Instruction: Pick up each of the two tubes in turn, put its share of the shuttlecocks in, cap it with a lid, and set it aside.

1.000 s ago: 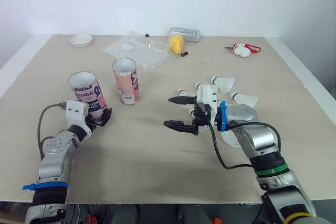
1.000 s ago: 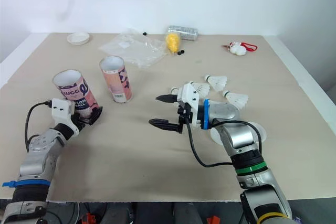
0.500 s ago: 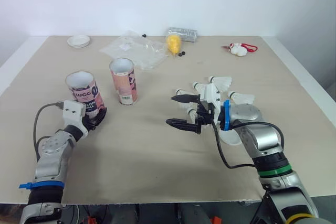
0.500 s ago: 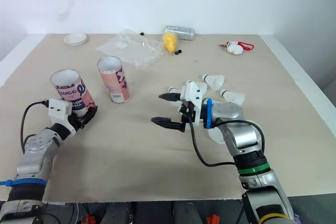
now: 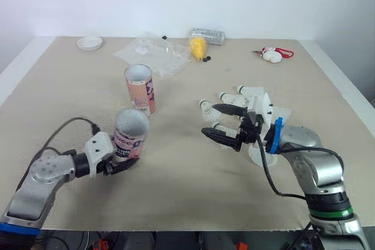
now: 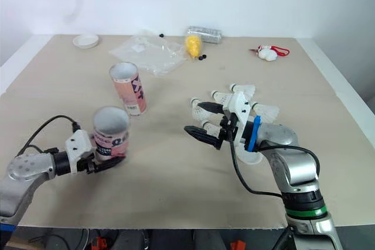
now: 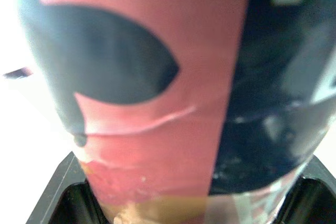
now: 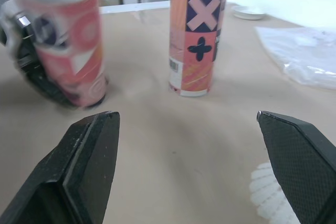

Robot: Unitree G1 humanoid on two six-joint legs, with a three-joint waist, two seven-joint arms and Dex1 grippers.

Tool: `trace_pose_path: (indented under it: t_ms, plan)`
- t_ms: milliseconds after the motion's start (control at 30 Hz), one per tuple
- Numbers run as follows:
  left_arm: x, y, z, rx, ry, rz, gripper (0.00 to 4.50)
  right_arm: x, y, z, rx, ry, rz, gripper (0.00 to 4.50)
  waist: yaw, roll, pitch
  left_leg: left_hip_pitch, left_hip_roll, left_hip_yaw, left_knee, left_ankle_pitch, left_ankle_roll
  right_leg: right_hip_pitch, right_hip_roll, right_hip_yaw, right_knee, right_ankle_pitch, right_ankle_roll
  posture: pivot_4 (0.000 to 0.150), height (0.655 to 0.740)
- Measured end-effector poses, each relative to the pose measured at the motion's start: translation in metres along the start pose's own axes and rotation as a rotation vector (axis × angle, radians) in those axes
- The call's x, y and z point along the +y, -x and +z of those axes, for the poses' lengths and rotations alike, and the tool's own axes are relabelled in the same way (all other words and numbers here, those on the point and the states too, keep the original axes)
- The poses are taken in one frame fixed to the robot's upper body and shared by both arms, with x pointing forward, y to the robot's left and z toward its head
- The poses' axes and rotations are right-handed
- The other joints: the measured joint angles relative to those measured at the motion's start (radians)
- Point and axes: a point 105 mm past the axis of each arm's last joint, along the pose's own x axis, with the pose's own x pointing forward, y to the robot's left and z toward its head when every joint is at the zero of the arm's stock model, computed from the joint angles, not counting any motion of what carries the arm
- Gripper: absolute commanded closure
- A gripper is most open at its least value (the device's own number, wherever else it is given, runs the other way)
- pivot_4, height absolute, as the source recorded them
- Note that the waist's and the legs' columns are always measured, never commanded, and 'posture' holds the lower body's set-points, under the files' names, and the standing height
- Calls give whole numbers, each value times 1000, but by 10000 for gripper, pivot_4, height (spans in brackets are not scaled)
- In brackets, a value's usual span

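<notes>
Left tool [image 5: 119, 161] pinching first tube [image 5: 131, 134] low, near base; mouth up, tube leaning slightly. We cannot tell if base clears surface [image 5: 176, 174]. Second tube [image 5: 139, 88] upright, near, farther from us. Right tool [image 5: 209, 120] spread, empty, beside shuttlecocks [image 5: 253, 91]. We judge tube light, thin-walled, crushable, slick print: grip mid-body, gentle squeeze. Shuttlecocks featherlight, skirts fragile: take by cork.

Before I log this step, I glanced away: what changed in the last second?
The left end effector, shut on the nearer tube, carried it toward the robot and rightward, in front of the second tube. The right end effector stayed open, nearer the shuttlecocks. The second tube and shuttlecocks: unmoved.
</notes>
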Motion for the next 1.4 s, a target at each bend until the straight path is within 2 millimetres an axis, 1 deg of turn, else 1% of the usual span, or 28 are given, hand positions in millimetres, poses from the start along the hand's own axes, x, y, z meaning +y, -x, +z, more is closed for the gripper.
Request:
trace_pose_path:
  t_ms: [67, 167, 233, 300, 400, 533, 667, 800, 933, 1033, 1167, 1300, 1400]
  plan:
    - [1, -4, 4, 28, -27, -53, 14283, 6, 6, -1, 13, -32, 13, 0, -2, 0, 0, 0, 0, 1, 0, 0, 0, 0, -1, 1, 0, 0, 1, 1500, 7400]
    - [4, -15, 17, 92, -87, -173, 14283, 21, 23, -4, 68, -114, 27, 0, 2, 0, 0, 0, -1, 1, 0, 0, 0, 1, -1, 1, 0, -1, 2, 1500, 7400]
    - [6, -18, 21, 128, -115, -225, 14283, 27, 27, -5, 86, -134, 21, 0, 0, 0, 0, 0, -1, 1, 0, -1, 1, 1, -1, 1, 0, -1, 2, 1500, 7400]
    - [8, -21, 24, 155, -133, -276, 14283, 29, 32, -7, 103, -145, -23, 0, -1, 0, 0, 0, -1, 1, 0, -1, 2, 1, 0, 1, 0, -1, 2, 1500, 7400]
    - [13, -26, 30, 192, -156, -352, 14283, 33, 37, -19, 131, -176, -119, 0, 2, 0, 0, 0, -1, 0, 0, -1, 2, 1, 0, 0, 0, -2, 3, 1500, 7400]
    - [10, -35, 36, 187, -168, -433, 14283, 32, 38, -27, 146, -192, -217, 0, -1, 0, 0, -1, -1, 0, 1, -1, 2, 0, -1, 1, 0, 0, 5, 1500, 7400]
    - [14, -46, 43, 190, -224, -477, 14283, 35, 42, -39, 181, -233, -289, 0, 2, -1, 0, -2, -1, -1, 1, -1, 2, 1, 0, -1, 0, 0, 5, 1500, 7400]
    - [13, -53, 47, 176, -251, -499, 14283, 38, 41, -46, 197, -262, -316, 0, -2, -1, 0, -2, -1, -1, 1, -1, 2, 0, 0, 0, 0, 0, 6, 1500, 7400]
    - [11, -57, 49, 164, -258, -516, 14283, 36, 41, -48, 203, -264, -357, 0, -4, -1, 0, -2, -1, -1, 2, -1, 2, 1, 0, 0, 0, 1, 6, 1500, 7400]
    - [11, -60, 51, 166, -265, -525, 14283, 34, 35, -50, 201, -259, -379, 0, -5, -1, 0, -2, -1, -1, 3, -1, 2, 1, 1, 0, 1, 1, 6, 1500, 7400]
    - [11, -63, 53, 176, -273, -531, 14283, 26, 26, -52, 191, -262, -409, 0, -5, -1, 0, -3, -1, -1, 5, -1, 2, 1, 1, 0, 1, 2, 7, 1500, 7400]
    - [10, -65, 55, 180, -231, -533, 14283, 21, 13, -58, 190, -289, -437, 0, -5, -1, 0, -4, -1, -2, 6, -1, 3, 1, 1, 0, 1, 3, 8, 1500, 7400]
    - [9, -67, 55, 180, -189, -527, 14283, 16, 12, -61, 207, -279, -466, 0, -5, -1, 0, -4, -1, -2, 7, -1, 3, 1, 1, 0, 1, 3, 8, 1500, 7400]
